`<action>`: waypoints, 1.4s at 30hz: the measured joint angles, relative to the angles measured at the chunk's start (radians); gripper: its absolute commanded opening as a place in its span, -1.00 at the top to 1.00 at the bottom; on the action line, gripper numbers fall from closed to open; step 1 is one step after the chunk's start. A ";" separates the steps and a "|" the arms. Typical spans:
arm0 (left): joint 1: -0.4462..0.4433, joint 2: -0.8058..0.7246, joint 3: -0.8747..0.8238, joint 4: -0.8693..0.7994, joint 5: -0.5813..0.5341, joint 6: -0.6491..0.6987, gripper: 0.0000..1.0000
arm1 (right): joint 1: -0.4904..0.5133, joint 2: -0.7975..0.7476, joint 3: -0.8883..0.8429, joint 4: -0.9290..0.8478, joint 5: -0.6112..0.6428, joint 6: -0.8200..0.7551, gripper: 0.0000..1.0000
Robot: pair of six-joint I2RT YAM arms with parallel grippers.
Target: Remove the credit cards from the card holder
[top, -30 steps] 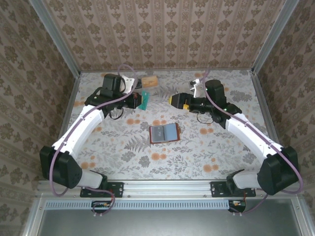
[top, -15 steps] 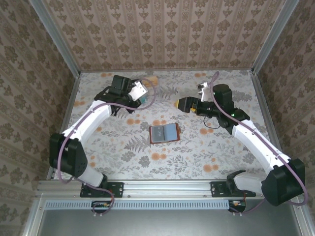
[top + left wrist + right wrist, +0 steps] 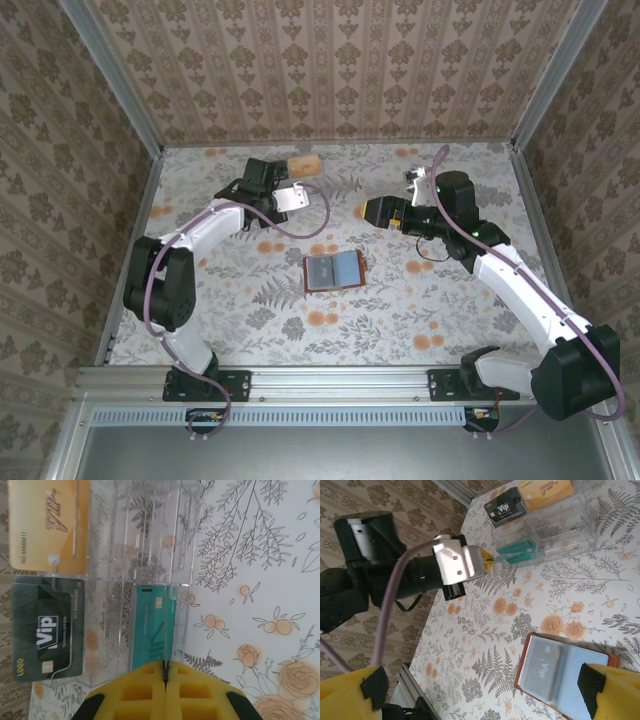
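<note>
Teal-green card (image 3: 150, 625) sits in the clear tray (image 3: 150, 540), long axis pointing straight away from the left gripper (image 3: 165, 672), which is pinched tight on a thin clear card. Left arm reaches toward the far left. Card holder (image 3: 333, 271) lies open mid-table. Right gripper (image 3: 372, 210) hovers spread wide, empty.

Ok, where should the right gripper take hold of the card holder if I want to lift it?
I'd bring the open right gripper straight down and span the shorter width at the centre fold: the card holder lies open, flat on the table.
</note>
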State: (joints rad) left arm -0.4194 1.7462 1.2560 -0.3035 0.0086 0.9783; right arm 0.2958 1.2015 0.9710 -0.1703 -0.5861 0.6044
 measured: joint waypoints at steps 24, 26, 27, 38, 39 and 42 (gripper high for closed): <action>0.035 0.125 0.029 0.066 -0.005 0.071 1.00 | 0.000 0.016 0.001 -0.039 0.000 0.000 -1.00; 0.035 0.125 0.035 0.065 -0.005 0.072 1.00 | 0.000 0.020 0.001 -0.040 0.000 0.001 -1.00; 0.035 0.125 0.040 0.065 -0.005 0.074 1.00 | 0.000 0.023 0.001 -0.039 0.000 0.001 -1.00; 0.034 0.125 0.049 0.065 -0.010 0.104 1.00 | 0.000 0.027 0.001 -0.036 -0.001 0.002 -1.00; 0.034 0.125 0.049 0.066 -0.011 0.108 1.00 | 0.000 0.030 0.001 -0.036 -0.001 0.003 -1.00; 0.034 0.125 0.049 0.065 -0.013 0.113 1.00 | 0.000 0.036 0.001 -0.036 -0.001 0.004 -1.00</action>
State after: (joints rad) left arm -0.3855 1.8713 1.3052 -0.2382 -0.0048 1.0912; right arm 0.2958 1.2373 0.9722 -0.2062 -0.5873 0.6086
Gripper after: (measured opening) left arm 0.047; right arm 0.999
